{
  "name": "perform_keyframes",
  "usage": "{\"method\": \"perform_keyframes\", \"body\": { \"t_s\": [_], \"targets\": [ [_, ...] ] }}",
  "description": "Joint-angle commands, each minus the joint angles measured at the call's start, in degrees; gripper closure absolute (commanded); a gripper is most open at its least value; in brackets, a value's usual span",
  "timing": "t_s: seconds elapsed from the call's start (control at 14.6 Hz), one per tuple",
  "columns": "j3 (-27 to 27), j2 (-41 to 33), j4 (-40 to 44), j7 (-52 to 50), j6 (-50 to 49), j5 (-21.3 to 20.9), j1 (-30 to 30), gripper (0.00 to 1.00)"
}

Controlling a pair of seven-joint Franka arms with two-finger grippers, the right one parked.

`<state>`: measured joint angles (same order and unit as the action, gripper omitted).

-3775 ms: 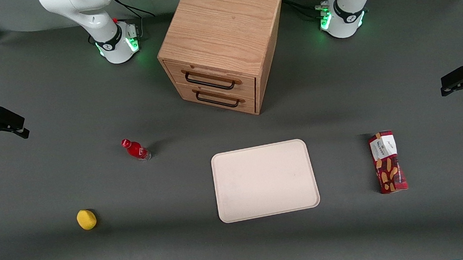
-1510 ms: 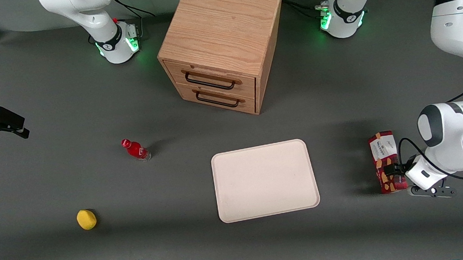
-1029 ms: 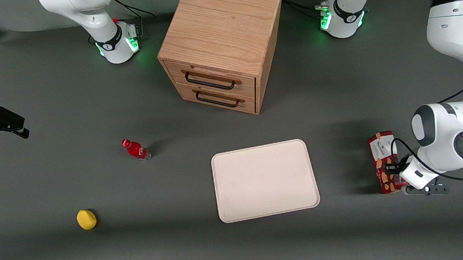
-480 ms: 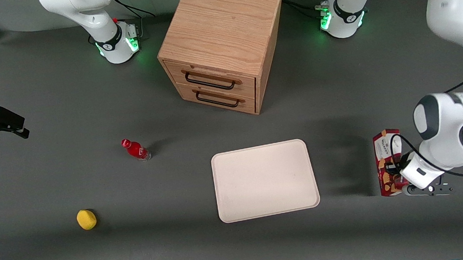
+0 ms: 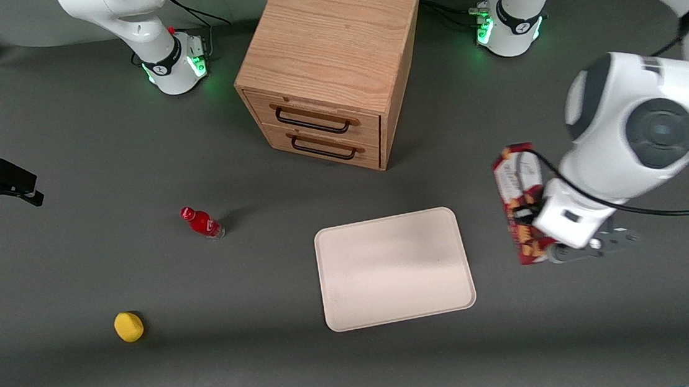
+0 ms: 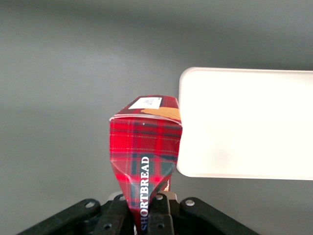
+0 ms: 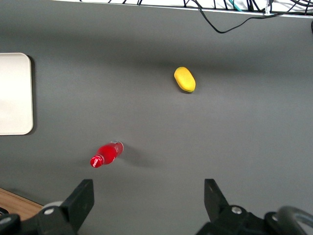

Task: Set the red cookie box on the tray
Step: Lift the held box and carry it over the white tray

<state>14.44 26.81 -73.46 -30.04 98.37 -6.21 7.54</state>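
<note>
Long narrow dark-red tartan cookie box [image 5: 517,203] held off table in left gripper [image 5: 537,226], jaws clamped on its sides, beside tray. Large flat cream-beige rectangular tray [image 5: 394,268] lies bare on table

Our left arm [image 5: 638,124] is glossy white with dark grey round joint caps, a black cable looping along it, green-lit base [image 5: 507,23], and a black gripper [image 6: 144,215].
</note>
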Motion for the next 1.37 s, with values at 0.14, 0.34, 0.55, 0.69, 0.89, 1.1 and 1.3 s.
{"method": "perform_keyframes", "body": {
  "t_s": [0.14, 0.34, 0.55, 0.69, 0.89, 1.1, 1.3],
  "targets": [
    [1.39, 6.39, 1.92, -10.91, 7.60, -0.83, 4.84, 1.00],
    [1.39, 11.75, 2.01, -10.22, 15.50, -1.09, 6.08, 1.00],
    [1.39, 16.68, 1.83, -10.21, 22.91, -3.89, 6.52, 1.00],
    [1.39, 19.31, 1.66, -10.13, 23.97, -6.26, 6.96, 1.00],
    [1.39, 22.40, 1.57, -10.30, 25.99, -9.52, 7.92, 1.00],
    [1.39, 23.81, 1.66, -10.30, 26.08, -10.66, 8.19, 1.00],
    [1.39, 23.90, 1.83, -9.08, 26.26, -11.11, 8.10, 0.93]
  ]
}}
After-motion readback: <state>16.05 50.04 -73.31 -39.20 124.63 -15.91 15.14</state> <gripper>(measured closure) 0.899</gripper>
